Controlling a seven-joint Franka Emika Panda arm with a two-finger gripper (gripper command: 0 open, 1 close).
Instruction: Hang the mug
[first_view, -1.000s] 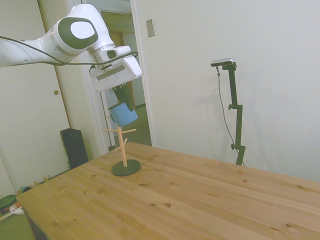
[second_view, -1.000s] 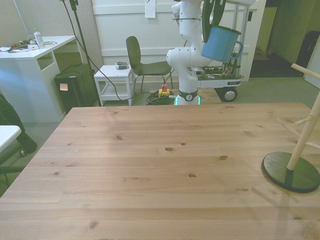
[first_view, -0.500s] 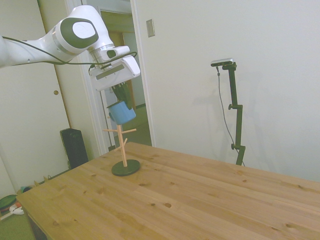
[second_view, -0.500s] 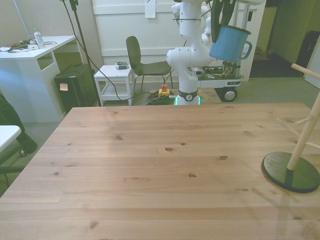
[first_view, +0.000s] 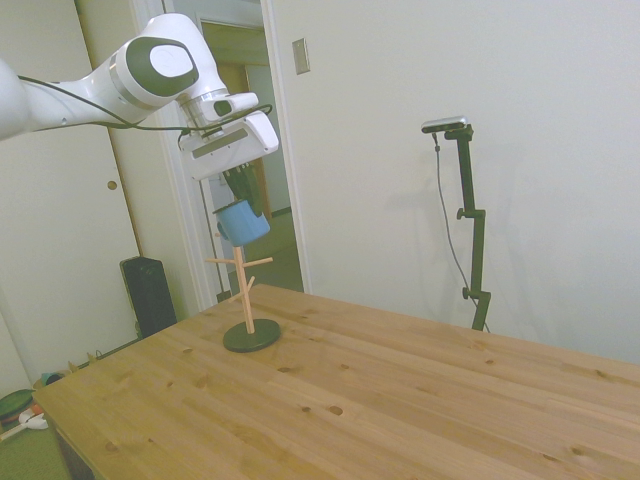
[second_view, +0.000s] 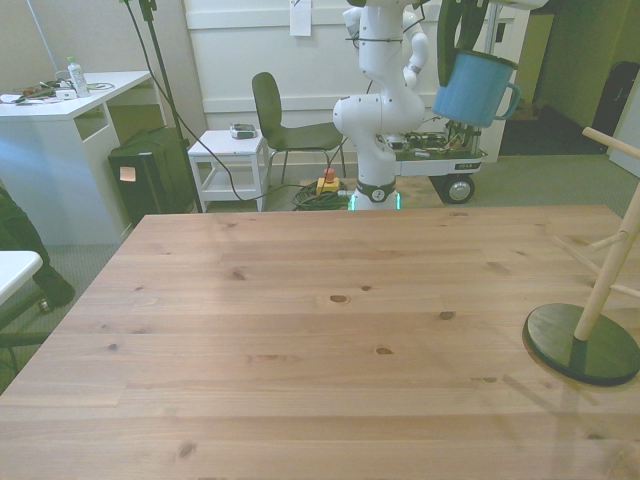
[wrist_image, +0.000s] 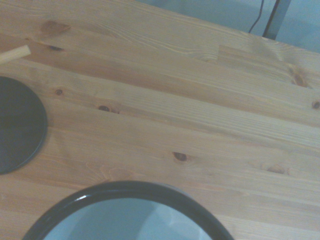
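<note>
The light-blue mug (first_view: 242, 222) hangs in the air, tilted, with my gripper (first_view: 247, 197) shut on its rim. In the front view the mug (second_view: 474, 88) shows its handle toward that view's right, and the gripper (second_view: 462, 30) holds it from above. A wooden mug tree (first_view: 247, 290) with a dark round base stands on the table just below the mug; its pegs are bare. In the front view the tree (second_view: 600, 290) stands at the far right edge. The wrist view shows the mug's dark rim (wrist_image: 125, 192) and part of the tree's base (wrist_image: 20, 125).
The wooden table (second_view: 300, 340) stretches wide toward the front view's left. Behind it stand a chair (second_view: 285, 125), a small white side table (second_view: 230, 165) and a white desk (second_view: 70, 120). A doorway (first_view: 240, 120) opens behind the mug tree.
The gripper has carried the mug toward the front view's right and slightly up, closer to the mug tree. The tree has not moved.
</note>
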